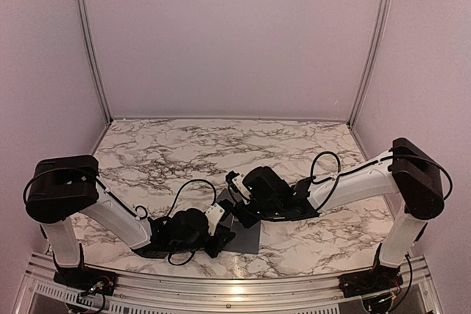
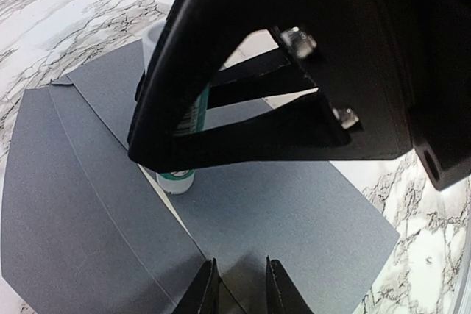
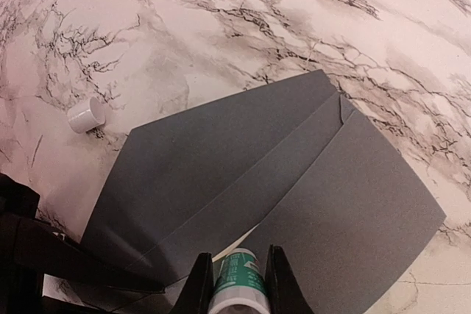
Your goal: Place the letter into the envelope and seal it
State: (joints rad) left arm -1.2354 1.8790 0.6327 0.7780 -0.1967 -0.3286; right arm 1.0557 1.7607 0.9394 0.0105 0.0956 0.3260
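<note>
The dark grey envelope (image 3: 221, 159) lies flat on the marble table with its flap open; it also shows in the top view (image 1: 249, 239) and the left wrist view (image 2: 280, 211). Only a thin cream sliver of the letter (image 2: 158, 198) shows at the envelope's mouth, also in the right wrist view (image 3: 237, 245); the rest is hidden inside. My right gripper (image 3: 235, 273) is shut on a white-and-green tube (image 3: 237, 284), whose tip stands on the envelope near the flap fold (image 2: 176, 179). My left gripper (image 2: 241, 284) is slightly open, its tips resting on the envelope's body.
A small white cap (image 3: 86, 115) lies on the table beyond the flap. The two grippers are close together over the envelope near the table's front edge (image 1: 235, 284). The right gripper's black body (image 2: 294, 71) fills the upper left wrist view.
</note>
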